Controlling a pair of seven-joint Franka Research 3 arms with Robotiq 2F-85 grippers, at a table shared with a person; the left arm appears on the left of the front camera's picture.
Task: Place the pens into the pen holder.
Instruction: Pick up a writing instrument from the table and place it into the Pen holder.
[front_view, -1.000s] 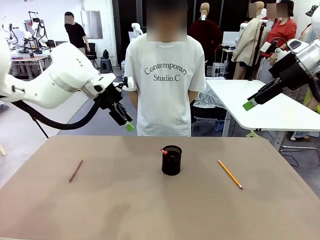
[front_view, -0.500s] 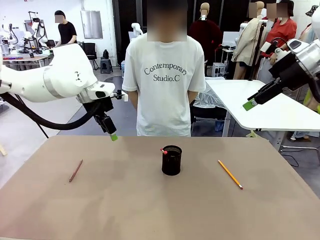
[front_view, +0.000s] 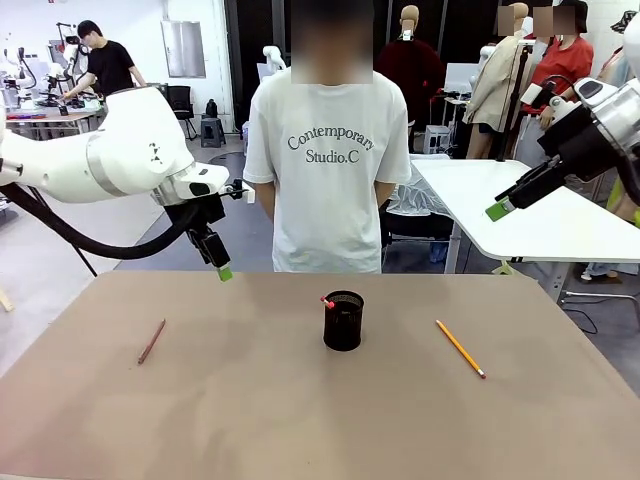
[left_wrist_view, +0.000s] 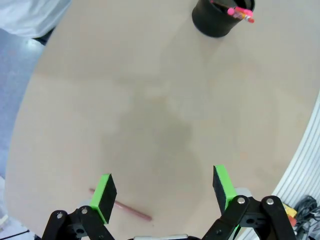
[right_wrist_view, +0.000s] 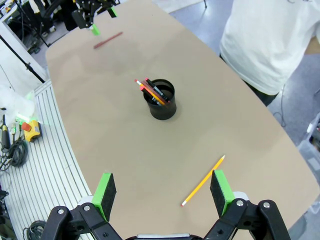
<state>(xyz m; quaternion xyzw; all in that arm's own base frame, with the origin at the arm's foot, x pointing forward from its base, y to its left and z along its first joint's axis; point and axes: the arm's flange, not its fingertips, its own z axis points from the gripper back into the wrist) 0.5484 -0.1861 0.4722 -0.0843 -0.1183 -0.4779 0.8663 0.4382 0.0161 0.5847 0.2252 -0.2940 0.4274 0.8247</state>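
At the middle of your front view, the pen holder (front_view: 343, 322) stands upright on the tabletop (front_view: 300, 420), with red-ended pens (right_wrist_view: 152, 92) leaning over its left rim. The reddish-brown pencil (front_view: 151, 341) lies flat at centre left, steep in frame with its top tipped right. The orange-yellow pencil (front_view: 460, 348) lies centre right, slanting from upper left to lower right. Farther back, the left gripper (front_view: 224, 272) hovers with its jaws wide apart. The right gripper (front_view: 497, 211), equally spread, hangs at the upper right.

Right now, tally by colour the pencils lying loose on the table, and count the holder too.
Reddish-brown pencil: 1
Orange-yellow pencil: 1
Black mesh pen holder: 1
Total: 3
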